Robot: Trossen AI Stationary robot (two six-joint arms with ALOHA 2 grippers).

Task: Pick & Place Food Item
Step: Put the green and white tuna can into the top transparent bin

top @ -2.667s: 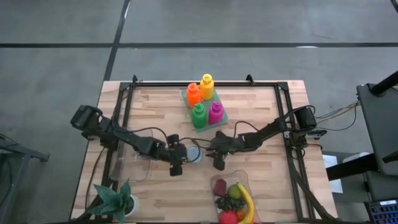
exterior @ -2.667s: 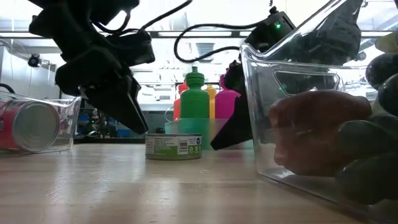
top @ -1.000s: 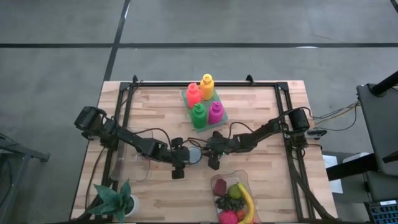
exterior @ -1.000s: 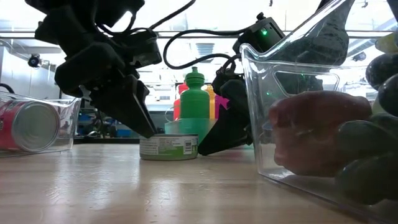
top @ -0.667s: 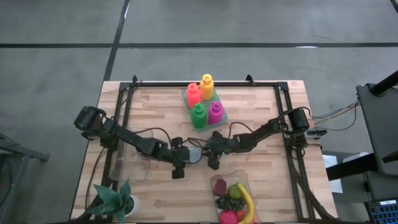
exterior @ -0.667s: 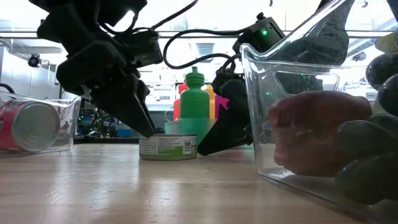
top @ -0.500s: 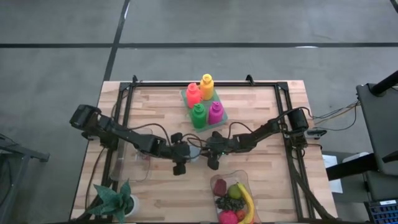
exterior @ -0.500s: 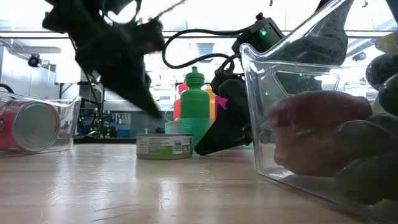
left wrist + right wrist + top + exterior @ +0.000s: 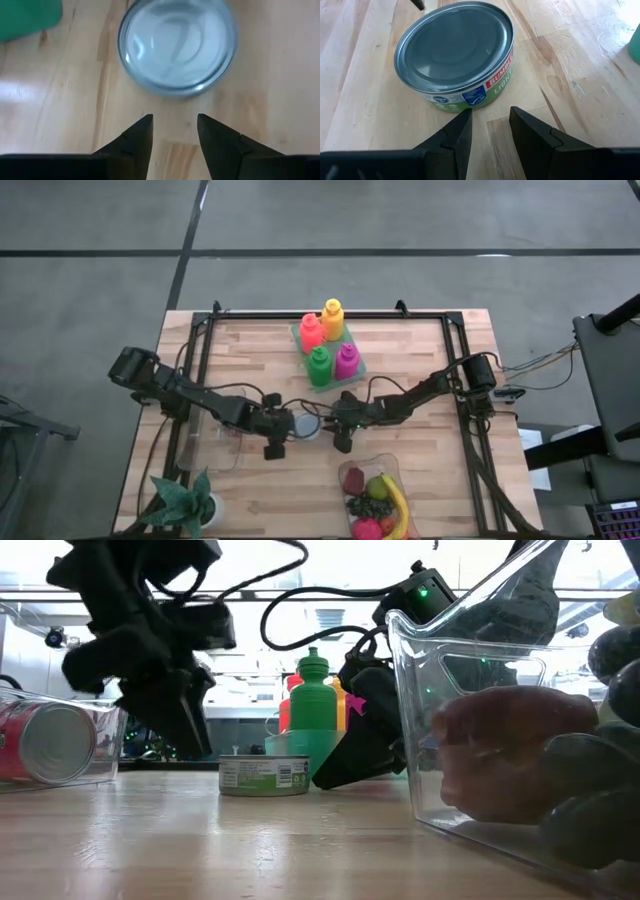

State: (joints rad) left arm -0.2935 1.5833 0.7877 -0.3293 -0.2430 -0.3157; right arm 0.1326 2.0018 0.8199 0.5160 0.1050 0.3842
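A flat round tuna can [image 9: 308, 427] with a green-and-white label stands on its base at the table's middle; it also shows in the low view [image 9: 264, 776]. My left gripper [image 9: 288, 430] hangs open, raised above the table on the can's left [image 9: 195, 745], slanting down at the can [image 9: 176, 47] with nothing between its fingers [image 9: 174, 127]. My right gripper [image 9: 330, 430] stands open and low at the can's right side [image 9: 322, 778]. The can [image 9: 455, 52] lies just ahead of the right fingertips [image 9: 490, 120]. My right gripper has one fingertip [image 9: 466, 114] right beside the foot of the can's side wall [image 9: 454, 105], coming slanted down from the table's right. I cannot tell whether it touches the wall. Nothing is between the two fingers.
Several coloured bottles stand on a green tray [image 9: 328, 348] behind the can. A clear tub of toy fruit [image 9: 375, 500] sits near the front edge. A clear bin lying at the left [image 9: 60, 740] holds a red can. A potted plant [image 9: 185, 502] occupies the front left corner.
My left gripper has drawn back toward the table's left edge, still open by the same gap. The can has stayed on the table.
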